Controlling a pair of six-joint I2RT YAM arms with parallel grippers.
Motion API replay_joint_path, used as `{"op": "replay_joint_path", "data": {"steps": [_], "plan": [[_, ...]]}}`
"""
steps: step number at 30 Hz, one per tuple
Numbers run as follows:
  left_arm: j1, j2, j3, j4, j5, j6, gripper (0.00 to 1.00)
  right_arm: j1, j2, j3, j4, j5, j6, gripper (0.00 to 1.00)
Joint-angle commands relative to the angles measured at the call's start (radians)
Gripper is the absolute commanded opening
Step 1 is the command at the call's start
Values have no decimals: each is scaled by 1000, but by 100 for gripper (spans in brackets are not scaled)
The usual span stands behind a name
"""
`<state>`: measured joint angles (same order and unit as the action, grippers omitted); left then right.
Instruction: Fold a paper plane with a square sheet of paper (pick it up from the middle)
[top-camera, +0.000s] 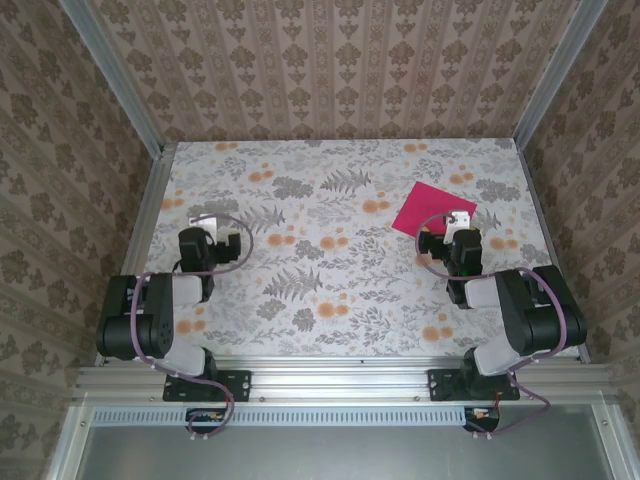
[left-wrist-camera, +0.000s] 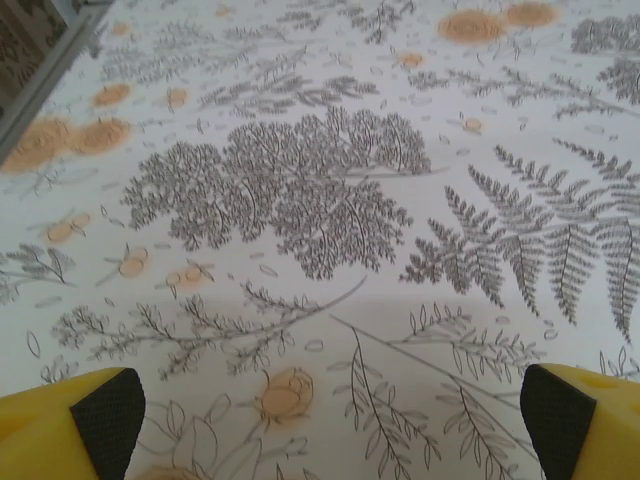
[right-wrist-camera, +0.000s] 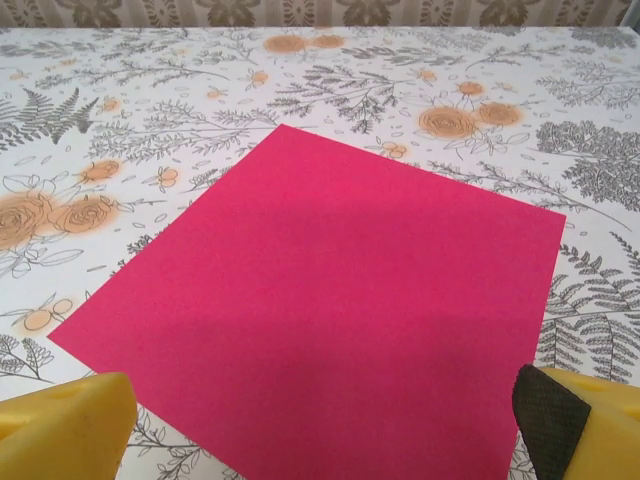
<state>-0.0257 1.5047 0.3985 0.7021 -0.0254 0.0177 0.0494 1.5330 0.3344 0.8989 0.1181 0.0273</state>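
**Floral table, flat sheet: lining up the pick**

Wallpapered walls close in the flower-printed table (top-camera: 330, 290). The sheet (top-camera: 432, 208) lies flat and uncreased near the table's right edge, toward the far side. The right gripper (top-camera: 452, 226) hangs over the sheet's near edge, jaws wide apart and empty; its wrist camera looks across the sheet (right-wrist-camera: 320, 300). The left gripper (top-camera: 212, 228) sits well away near the left edge, fingers (left-wrist-camera: 100, 415) also spread, over bare table.

Nothing is folded yet, so the pick comes first. Flat paper probably offers no edge to pinch. Centre the right gripper farther in, over the sheet's middle, touch down lightly, and close slowly so a ridge buckles up between the fingers.
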Motion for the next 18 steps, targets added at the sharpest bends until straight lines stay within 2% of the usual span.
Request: {"op": "replay_joint_path", "data": {"steps": [1,8,18], "plan": [[11,14,28,80,25,31,100,-8,18,31,80,-36,-21,100],[11,15,28,80,25,31,100,-26,21,64,18,-56,5,100],[11,14,26,83,25,31,100,-39,16,51,40,-68,8,100]]}}
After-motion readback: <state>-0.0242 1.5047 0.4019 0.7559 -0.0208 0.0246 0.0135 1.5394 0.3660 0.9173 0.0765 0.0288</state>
